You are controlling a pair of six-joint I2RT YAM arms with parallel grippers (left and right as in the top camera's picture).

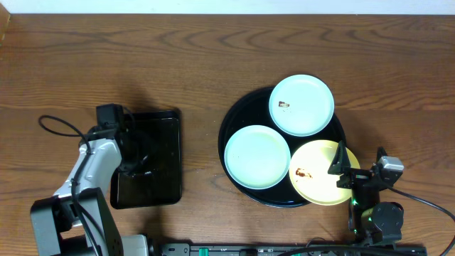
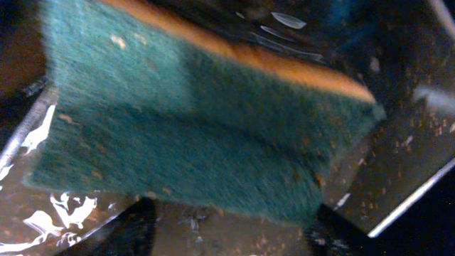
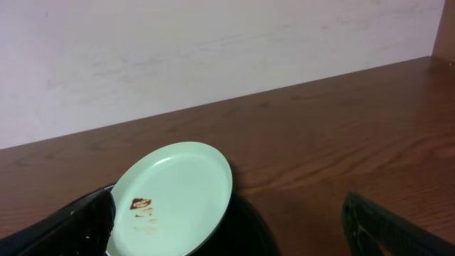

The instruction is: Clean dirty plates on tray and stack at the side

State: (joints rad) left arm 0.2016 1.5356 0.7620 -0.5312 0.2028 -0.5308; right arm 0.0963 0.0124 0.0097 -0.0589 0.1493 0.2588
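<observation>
Since the round tray [image 1: 240, 114] sits on the right half of the counter [image 1: 213, 57], well apart from the small tray [image 1: 162, 142] on the left, the right arm is much the nearer to all three plates. Two blue plates lie in the round tray: the far plate [image 1: 302, 105] carries a brown smear, and the near-left plate [image 1: 257, 156] looks clean. The yellow plate [image 1: 316, 165], also smeared, lies at the near-right edge and reaches past the rim. The sponge [image 2: 192, 135] fills the left wrist view, green face to the camera, tilted above the small tray. The right fingers [image 1: 339, 159] hover over the yellow plate's right rim, spread apart and holding nothing, so that plate lies just below and to their left. The left fingers [image 2: 131, 231] seem closed on the sponge, and the plates lie well off to their right.
</observation>
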